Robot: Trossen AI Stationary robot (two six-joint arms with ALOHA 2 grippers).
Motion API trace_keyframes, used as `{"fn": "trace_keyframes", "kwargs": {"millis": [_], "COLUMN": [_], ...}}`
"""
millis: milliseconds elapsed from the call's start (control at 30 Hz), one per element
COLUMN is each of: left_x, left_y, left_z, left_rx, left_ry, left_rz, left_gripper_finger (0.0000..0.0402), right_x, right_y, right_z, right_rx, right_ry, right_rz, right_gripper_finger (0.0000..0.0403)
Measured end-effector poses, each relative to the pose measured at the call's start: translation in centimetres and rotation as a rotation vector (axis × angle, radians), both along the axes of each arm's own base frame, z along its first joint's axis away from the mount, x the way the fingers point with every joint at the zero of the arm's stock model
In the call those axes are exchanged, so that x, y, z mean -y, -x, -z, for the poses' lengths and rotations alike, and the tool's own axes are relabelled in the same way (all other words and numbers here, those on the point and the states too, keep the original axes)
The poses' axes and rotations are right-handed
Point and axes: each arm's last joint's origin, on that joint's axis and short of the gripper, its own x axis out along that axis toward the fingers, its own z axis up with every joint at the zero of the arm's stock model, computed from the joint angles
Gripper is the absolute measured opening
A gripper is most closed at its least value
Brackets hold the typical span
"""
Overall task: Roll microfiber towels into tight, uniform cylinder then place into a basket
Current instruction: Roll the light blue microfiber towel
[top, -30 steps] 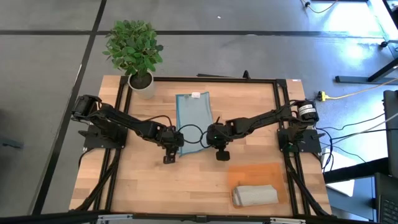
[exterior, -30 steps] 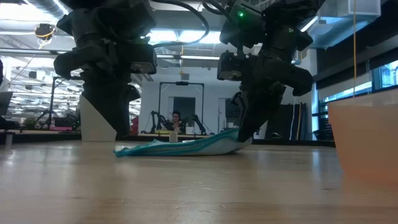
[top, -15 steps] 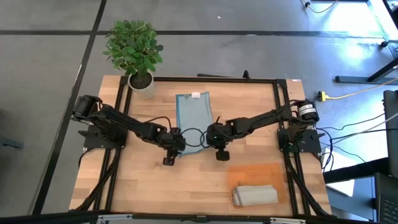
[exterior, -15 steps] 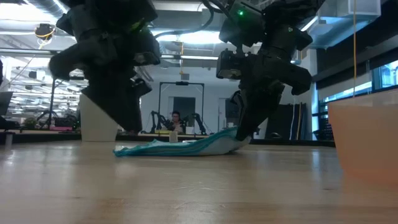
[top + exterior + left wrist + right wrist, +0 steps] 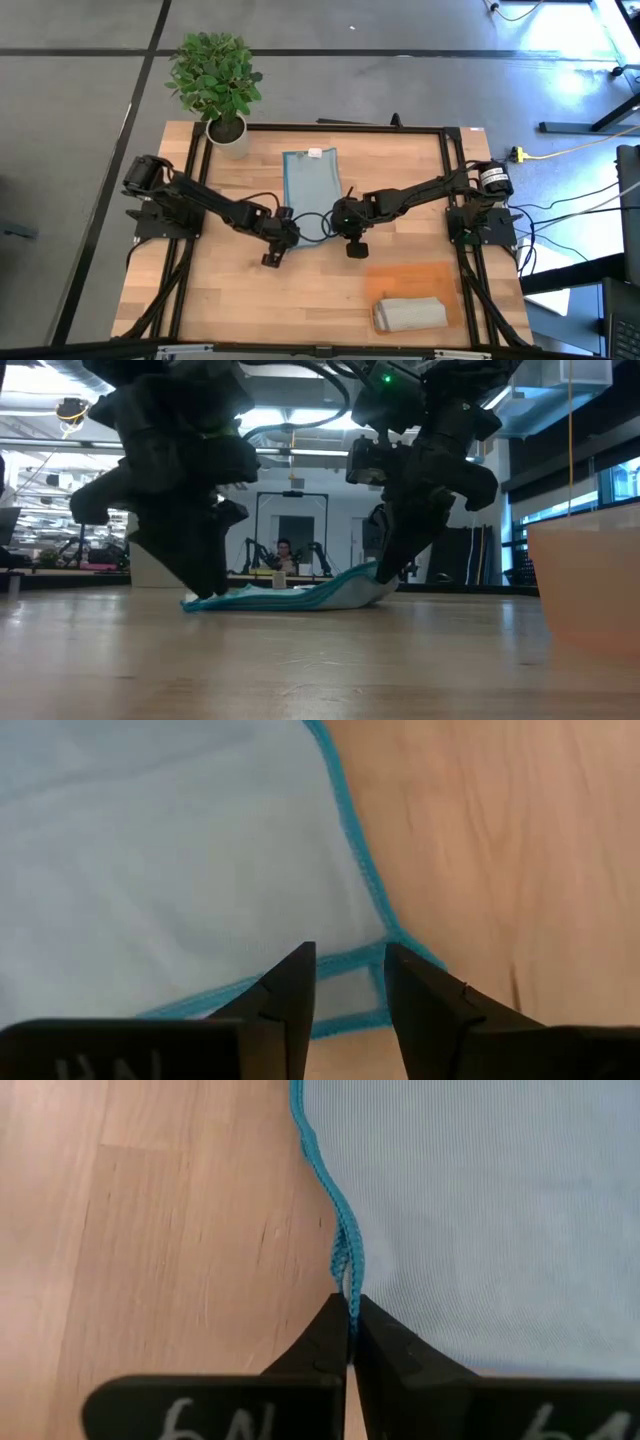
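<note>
The pale blue-grey towel [image 5: 310, 190] lies spread flat on the table's middle, its long sides running far to near. My right gripper [image 5: 341, 222] is shut on its near right corner, which is raised a little in the low view [image 5: 372, 576]. My left gripper [image 5: 285, 237] is open and low at the towel's near left corner [image 5: 385, 945], one finger on either side of the turquoise hem. The light grey-beige towel [image 5: 410, 313] lies rolled on the orange-brown basket [image 5: 400, 275] at the near right. My left gripper stands with its open fingers [image 5: 290, 985] astride the towel's near left corner, slanting down from the left; I cannot tell whether they touch the cloth. My right gripper pinches the towel's turquoise near-end hem [image 5: 347, 1285] between its two fingertips, near the near corner, slanting down from the right. The hem looks doubled there. That corner is lifted slightly; the remainder lies on the table.
A white pot with a green plant [image 5: 228, 135] stands at the table's far left corner. The basket's wall [image 5: 590, 580] shows close at the right of the low view. Bare wood lies near the towel and to its left.
My left gripper has gone down and a little toward the table's right, tipping over onto the towel's near left corner. My right gripper and the towel have kept still.
</note>
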Motion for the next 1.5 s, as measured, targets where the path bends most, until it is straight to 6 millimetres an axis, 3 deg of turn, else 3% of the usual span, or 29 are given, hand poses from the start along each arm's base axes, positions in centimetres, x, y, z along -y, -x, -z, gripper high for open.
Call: {"fn": "trace_keyframes", "kwargs": {"millis": [833,967,1167,1500], "left_x": [0.0,0.1,0.1,-0.3], "left_y": [1.1,1.1,1.2,1.0], "left_z": [1.4,1.4,1.4,0.9], "left_rx": [-0.034,-0.036,-0.042,-0.090], "left_ry": [0.014,0.017,0.021,0.140], "left_rz": [-0.015,-0.010,-0.009,-0.076], "left_gripper_finger": [0.0109,0.0084,0.0008,0.0000], "right_x": [0.0,0.0,0.0,0.1], "right_y": [-0.1,-0.1,-0.1,-0.1], "right_z": [0.0,0.0,0.0,0.0], "right_rx": [0.009,0.009,0.008,0.003], "right_ry": [0.001,0.001,0.000,-0.023], "right_rz": [-0.002,-0.002,0.001,0.031], "right_gripper_finger": [0.0010,0.0010,0.0010,0.0010]}}
